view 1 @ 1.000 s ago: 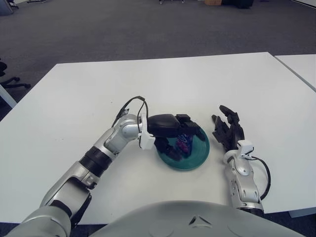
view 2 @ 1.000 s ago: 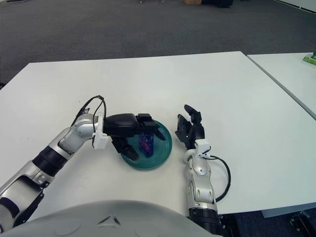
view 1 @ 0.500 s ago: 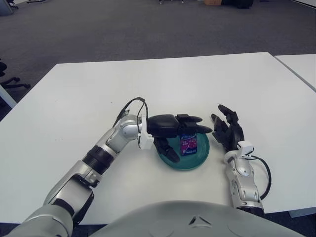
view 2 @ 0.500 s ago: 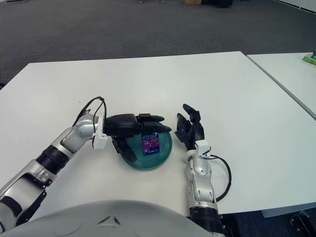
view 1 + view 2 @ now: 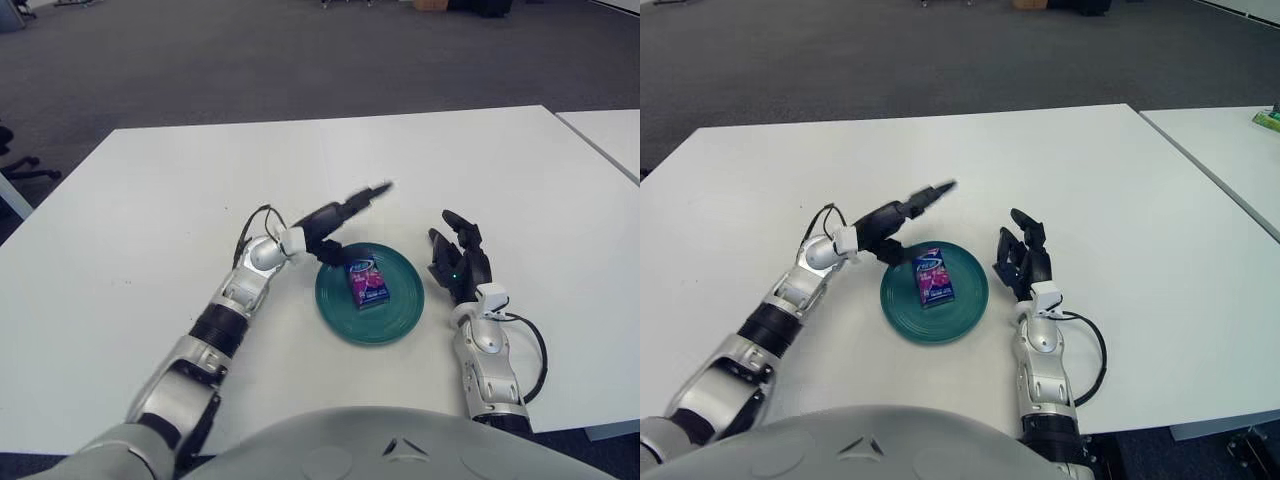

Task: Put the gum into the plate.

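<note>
The gum [image 5: 366, 283] lies flat in the plate [image 5: 400, 322], centre; a light, stiff little box (best pinched across its long edges). Left hand [image 5: 340, 215], fingers spread and empty, hovers at ten o'clock; right hand [image 5: 460, 268] rests open at three

Head stereo pair, looking down, sharing table [image 5: 150, 200].

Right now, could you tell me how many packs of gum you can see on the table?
1. The gum pack lies flat inside the green plate; no other pack is visible, and nothing seems to hide one.
</note>
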Motion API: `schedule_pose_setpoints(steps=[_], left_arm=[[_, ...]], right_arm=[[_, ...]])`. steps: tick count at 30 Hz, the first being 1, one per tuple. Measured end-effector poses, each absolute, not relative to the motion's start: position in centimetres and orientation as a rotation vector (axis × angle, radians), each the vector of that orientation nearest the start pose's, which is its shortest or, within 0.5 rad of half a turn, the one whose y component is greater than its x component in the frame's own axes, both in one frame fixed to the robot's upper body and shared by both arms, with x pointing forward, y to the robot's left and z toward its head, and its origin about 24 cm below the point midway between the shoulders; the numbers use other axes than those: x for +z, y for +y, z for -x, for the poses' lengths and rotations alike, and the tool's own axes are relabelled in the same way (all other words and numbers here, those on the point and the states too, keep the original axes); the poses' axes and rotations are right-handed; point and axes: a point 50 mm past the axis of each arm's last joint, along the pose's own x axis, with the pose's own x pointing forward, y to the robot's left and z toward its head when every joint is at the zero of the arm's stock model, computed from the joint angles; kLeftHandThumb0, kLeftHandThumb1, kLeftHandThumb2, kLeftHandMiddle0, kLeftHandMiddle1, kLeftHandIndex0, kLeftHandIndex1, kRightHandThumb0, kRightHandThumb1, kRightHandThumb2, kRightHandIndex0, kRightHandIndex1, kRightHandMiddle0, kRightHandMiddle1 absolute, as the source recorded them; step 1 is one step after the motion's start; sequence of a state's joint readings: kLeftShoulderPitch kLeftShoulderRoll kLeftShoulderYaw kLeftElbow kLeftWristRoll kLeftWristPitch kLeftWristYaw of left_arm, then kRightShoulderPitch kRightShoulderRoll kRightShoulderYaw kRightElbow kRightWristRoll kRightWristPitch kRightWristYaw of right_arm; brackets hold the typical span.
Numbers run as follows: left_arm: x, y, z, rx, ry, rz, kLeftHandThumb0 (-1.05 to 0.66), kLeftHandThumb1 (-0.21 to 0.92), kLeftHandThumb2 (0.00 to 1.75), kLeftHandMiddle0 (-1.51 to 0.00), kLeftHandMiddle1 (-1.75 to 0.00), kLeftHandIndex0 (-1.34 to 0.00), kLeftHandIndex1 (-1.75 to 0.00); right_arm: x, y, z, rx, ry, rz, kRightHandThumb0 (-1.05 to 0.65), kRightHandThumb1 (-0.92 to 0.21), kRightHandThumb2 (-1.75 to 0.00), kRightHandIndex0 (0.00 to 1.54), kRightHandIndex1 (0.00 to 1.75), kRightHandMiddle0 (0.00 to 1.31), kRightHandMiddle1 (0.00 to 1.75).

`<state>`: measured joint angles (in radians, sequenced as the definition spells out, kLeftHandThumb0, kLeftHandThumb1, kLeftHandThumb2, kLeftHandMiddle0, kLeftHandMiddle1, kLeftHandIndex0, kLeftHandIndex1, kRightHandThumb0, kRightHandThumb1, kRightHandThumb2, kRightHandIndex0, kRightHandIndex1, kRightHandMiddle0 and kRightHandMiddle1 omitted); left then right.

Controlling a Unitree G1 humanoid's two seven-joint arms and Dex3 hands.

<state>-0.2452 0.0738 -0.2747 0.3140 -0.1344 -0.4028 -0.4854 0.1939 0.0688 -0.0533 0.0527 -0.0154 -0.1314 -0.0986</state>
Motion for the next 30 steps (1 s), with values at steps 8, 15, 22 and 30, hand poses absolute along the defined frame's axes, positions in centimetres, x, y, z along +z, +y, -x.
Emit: schedule_pose_setpoints(steps=[8,15,22,30], left_arm=[[5.3,8.1,-25.6,-0.634,-0.247,0.227,-1.05,0.92,0.72,0.00,0.00,0.00,0.00],[4.4,9.6,-25.5,-0.435,-0.198,0.210,-1.05,0.92,0.79,0.00,0.00,0.00,0.00],[3.1,10.5,-24.3,-0.316,-0.157,0.107,-1.05,0.92,0.89,0.00,0.00,0.00,0.00],[1.3,11.0,-22.0,-0.168,-0.079,0.051,-1.05,0.92,0.96,-0.24,-0.06,-0.11,-0.78]], right_arm=[[-0.2,-16.5,-20.8,-0.225,0.130,-0.038,-0.63,-0.92,-0.83,0.55,0.24,0.00,0.73],[-0.2,-16.4,-20.6,-0.225,0.140,-0.035,-0.64,-0.92,-0.83,0.47,0.36,0.00,0.74],[-0.1,-16.4,-20.5,-0.230,0.143,-0.035,-0.64,-0.92,-0.84,0.43,0.35,0.00,0.74],[-0.1,-16.3,-20.3,-0.240,0.153,-0.034,-0.64,-0.92,-0.84,0.41,0.34,0.00,0.78]])
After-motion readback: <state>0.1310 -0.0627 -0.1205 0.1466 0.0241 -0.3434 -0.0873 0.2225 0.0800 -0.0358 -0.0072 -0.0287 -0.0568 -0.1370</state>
